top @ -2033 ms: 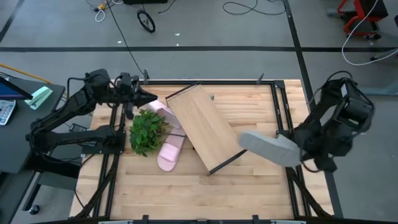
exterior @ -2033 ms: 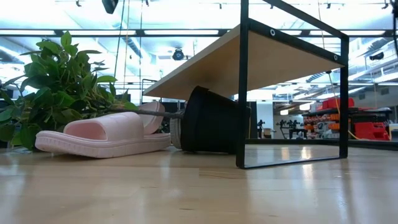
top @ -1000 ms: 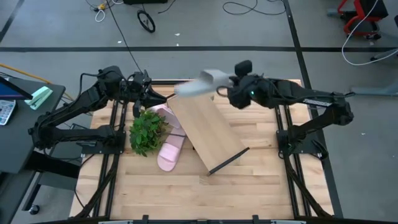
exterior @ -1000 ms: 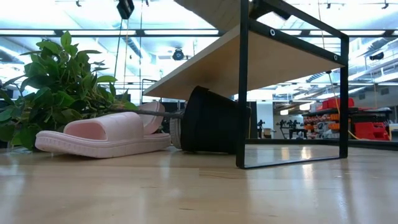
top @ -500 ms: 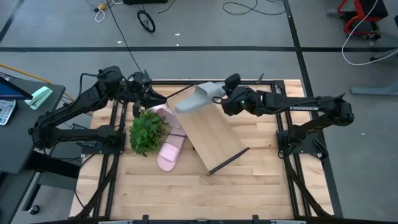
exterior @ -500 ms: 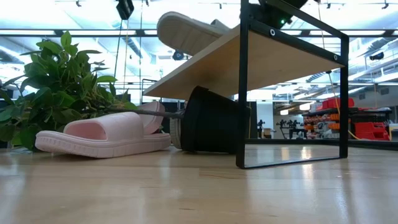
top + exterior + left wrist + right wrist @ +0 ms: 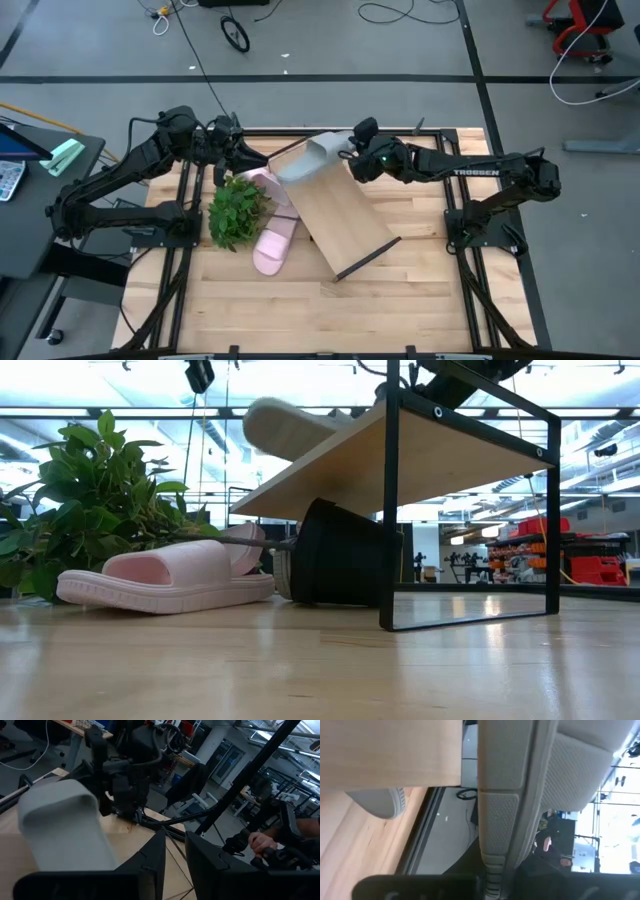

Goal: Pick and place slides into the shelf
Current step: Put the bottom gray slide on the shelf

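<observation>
Since half a second ago the grey slide [image 7: 313,157] has been carried lower onto the far end of the shelf [image 7: 335,212]; it is held shut in the right claw [image 7: 347,158], its long axis running outward past the shelf's edge; the right arm is stretched flat across; the left claw [image 7: 240,157], narrow and empty, waits nearby.

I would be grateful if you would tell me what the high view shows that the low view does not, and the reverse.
Only the high view shows both arms in full: the right gripper shut on the grey slide over the shelf's far end, and the left gripper beside the plant.

Only the low view shows the tipped black pot under the shelf.

Both show the shelf, grey slide, plant and a pink slide.
</observation>
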